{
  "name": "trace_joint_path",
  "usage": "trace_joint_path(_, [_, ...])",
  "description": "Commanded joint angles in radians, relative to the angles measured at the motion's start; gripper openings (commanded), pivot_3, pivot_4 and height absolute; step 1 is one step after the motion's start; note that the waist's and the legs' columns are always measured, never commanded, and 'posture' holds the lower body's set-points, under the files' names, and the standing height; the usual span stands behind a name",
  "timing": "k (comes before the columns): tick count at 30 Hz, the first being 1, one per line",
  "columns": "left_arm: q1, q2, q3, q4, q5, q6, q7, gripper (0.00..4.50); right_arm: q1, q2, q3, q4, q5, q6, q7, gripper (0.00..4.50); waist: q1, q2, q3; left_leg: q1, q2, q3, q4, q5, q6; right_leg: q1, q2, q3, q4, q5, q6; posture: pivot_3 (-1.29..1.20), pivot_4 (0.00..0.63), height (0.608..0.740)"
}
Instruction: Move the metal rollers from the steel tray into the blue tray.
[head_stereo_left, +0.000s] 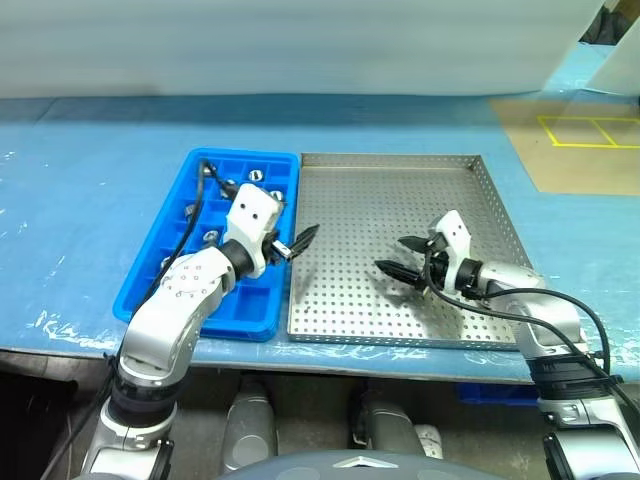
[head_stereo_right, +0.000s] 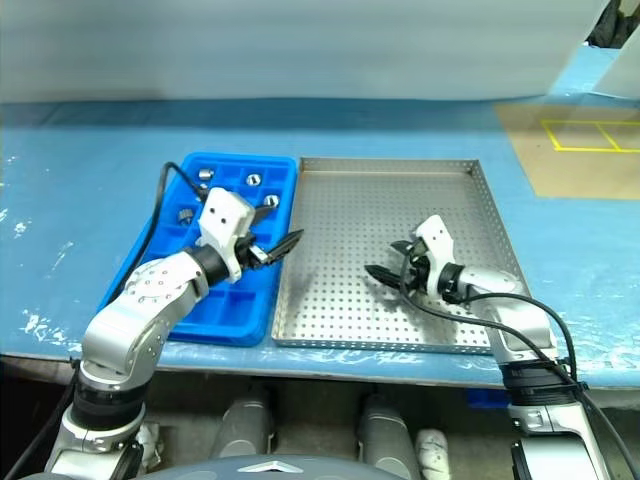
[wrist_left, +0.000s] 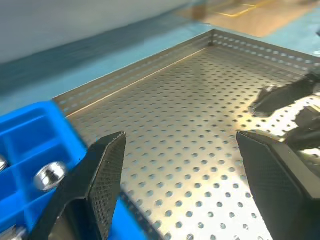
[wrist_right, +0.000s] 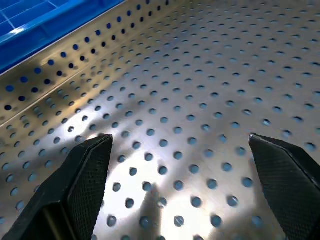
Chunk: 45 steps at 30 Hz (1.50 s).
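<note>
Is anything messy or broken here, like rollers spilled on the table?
Nothing stands out. The rollers sit inside the blue tray, none on the table. The steel tray lies flat beside it, with no rollers on the floor that shows. Both grippers hang open, holding nothing.

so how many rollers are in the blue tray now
About 7 rollers show in the blue tray: some in the far row, one by the right edge, others toward the left. The left arm may hide more.

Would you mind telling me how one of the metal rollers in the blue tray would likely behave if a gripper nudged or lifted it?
The metal roller looks round and polished, so it would probably roll when nudged and may slip between fingers. The blue tray compartment walls should likely stop it. Being solid-looking metal, it seems stiff and rather heavy for its size.
</note>
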Motion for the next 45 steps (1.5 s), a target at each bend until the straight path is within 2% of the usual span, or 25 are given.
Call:
trace_joint_path(1, [-0.036, 0.016, -0.01, 0.0, -0.047, -0.035, -0.065, 3.7, 0.027, -0.03, -0.04, -0.063, 0.016, 0.024, -0.014, 4.5, -0.008, 0.0, 0.0, 0.0, 0.0, 0.0, 0.0, 0.0, 0.0, 0.0, 0.0, 0.0, 0.0, 0.0, 0.0, -0.07, 0.15, 0.74])
trace_joint_path(11, [-0.077, 0.086, -0.082, 0.073, -0.068, -0.084, -0.213, 3.7, 0.1, -0.096, -0.075, -0.093, 0.012, 0.099, -0.05, 4.5, -0.012, 0.001, -0.001, 0.002, 0.0, 0.001, 0.0, 0.0, 0.0, 0.001, 0.0, 0.001, 0.0, 0.0, 0.0, -0.13, 0.15, 0.74])
trace_joint_path(21, [-0.044, 0.108, -0.121, 0.094, -0.059, -0.144, -0.251, 3.7, 0.154, -0.174, -0.097, -0.106, 0.009, 0.111, -0.019, 4.5, -0.03, 0.002, -0.001, 0.002, 0.0, 0.001, 0.0, 0.0, 0.001, 0.003, 0.0, 0.001, 0.0, 0.0, 0.0, -0.15, 0.15, 0.74])
trace_joint_path(24, [-0.046, 0.115, -0.125, 0.11, -0.051, -0.164, -0.26, 3.75, 0.141, -0.185, -0.105, -0.099, 0.013, 0.105, -0.013, 3.88, -0.036, 0.002, -0.001, 0.004, 0.0, 0.001, 0.001, -0.002, 0.004, 0.004, 0.0, 0.001, 0.0, 0.0, 0.0, -0.15, 0.15, 0.74])
trace_joint_path(30, [-0.037, 0.124, -0.131, 0.121, -0.04, -0.188, -0.269, 3.75, 0.103, -0.176, -0.098, -0.103, 0.019, 0.104, -0.016, 1.76, -0.04, 0.002, -0.001, 0.006, 0.0, 0.001, 0.001, -0.002, 0.004, 0.006, 0.0, 0.001, 0.0, 0.0, 0.0, -0.14, 0.15, 0.74])
trace_joint_path(32, [-0.035, 0.124, -0.133, 0.12, -0.039, -0.189, -0.268, 3.75, 0.092, -0.17, -0.09, -0.107, 0.02, 0.106, -0.018, 1.18, -0.039, 0.002, -0.001, 0.006, 0.0, 0.001, 0.001, -0.002, 0.004, 0.007, 0.0, 0.001, 0.0, 0.0, 0.0, -0.14, 0.15, 0.74])
trace_joint_path(45, [0.001, 0.146, -0.105, 0.09, -0.034, -0.167, -0.225, 3.75, -0.054, -0.14, 0.01, -0.141, 0.023, 0.119, 0.01, 1.17, -0.039, 0.003, -0.001, 0.007, 0.0, 0.001, 0.0, -0.002, 0.004, 0.007, 0.0, 0.001, 0.0, 0.0, 0.0, -0.09, 0.15, 0.74])
